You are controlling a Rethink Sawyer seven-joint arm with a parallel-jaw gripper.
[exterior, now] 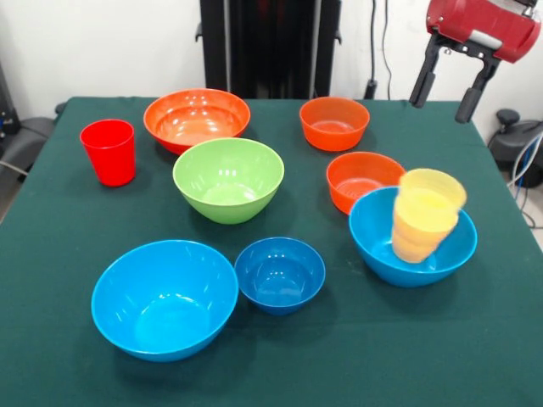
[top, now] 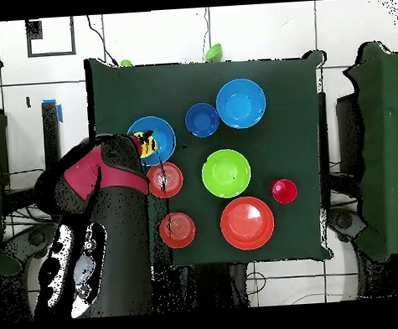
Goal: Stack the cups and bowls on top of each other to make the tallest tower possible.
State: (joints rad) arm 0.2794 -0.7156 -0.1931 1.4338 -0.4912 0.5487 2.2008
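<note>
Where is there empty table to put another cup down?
Bare cloth runs along the front edge, below the large light blue bowl and the small dark blue bowl. Another patch lies between the red cup and that large bowl. It is crowded around the yellow cups and small orange bowl.

Arm (top: 100, 202): we see it covering the frame's lower left.
Green bowl (top: 226, 173): centre of table (top: 290, 90).
Red cup (top: 284, 191): right of it.

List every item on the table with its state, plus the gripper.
Gripper: open, empty, raised.
Yellow cups: nested, tilted in the light-blue bowl.
Red cup: upright, empty.
Green bowl: upright, empty.
Large orange bowl: upright, empty.
Dark blue bowl: upright, empty.
</note>
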